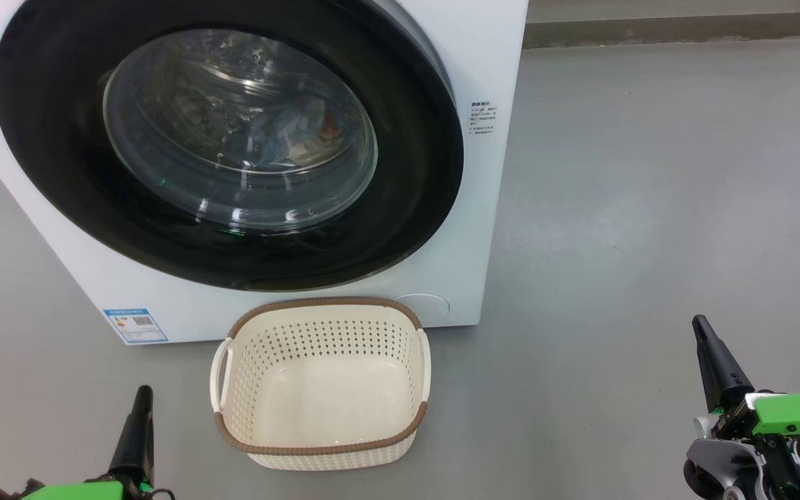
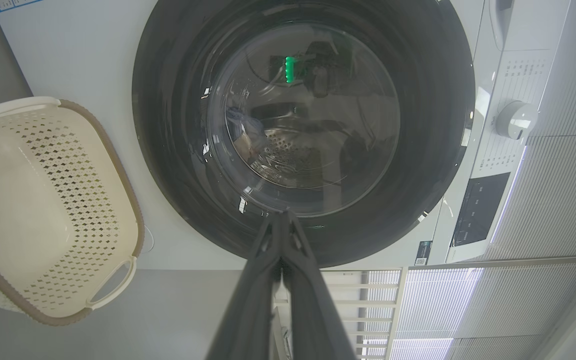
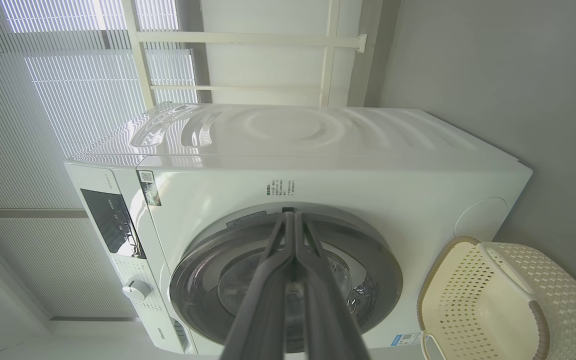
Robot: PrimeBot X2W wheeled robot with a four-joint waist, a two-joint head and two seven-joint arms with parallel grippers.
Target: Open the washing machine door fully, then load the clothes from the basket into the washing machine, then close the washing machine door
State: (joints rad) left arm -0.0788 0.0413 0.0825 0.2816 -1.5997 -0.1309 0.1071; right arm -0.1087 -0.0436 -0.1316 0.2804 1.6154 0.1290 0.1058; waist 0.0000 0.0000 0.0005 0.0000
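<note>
- Washing machine (image 1: 487, 229): a white front-loader that stood on the grey floor, beyond the tips of both sets of jaws and well apart from them.
- Door (image 1: 46, 139): a black ring around domed glass. It lay shut against the machine's front, ahead of the left jaws and ahead and left of the right jaws. In the left wrist view the closed fingertips lined up with the ring's lower edge, without contact.
- Basket (image 1: 317, 340): cream with a brown rim, upright on the floor just in front of the machine. It sat between the two sets of jaws, nearer the left pair, and touched neither. Its bare floor showed.
- Left gripper (image 1: 143, 392): jaws pressed together and holding nothing, with the tip pointing toward the machine.
- Right gripper (image 1: 701, 325): jaws closed as well and holding nothing. They were off to the basket's right and well apart from it.
- Clothes (image 1: 303, 135): light-blue fabric with an orange patch, seen through the glass inside the drum, far ahead of both sets of jaws.
- Round white cap (image 1: 424, 305): low on the machine's front, just behind the basket's rim.
- Blue sticker (image 1: 135, 326): at the machine's lower corner, just ahead of the left jaws.
</note>
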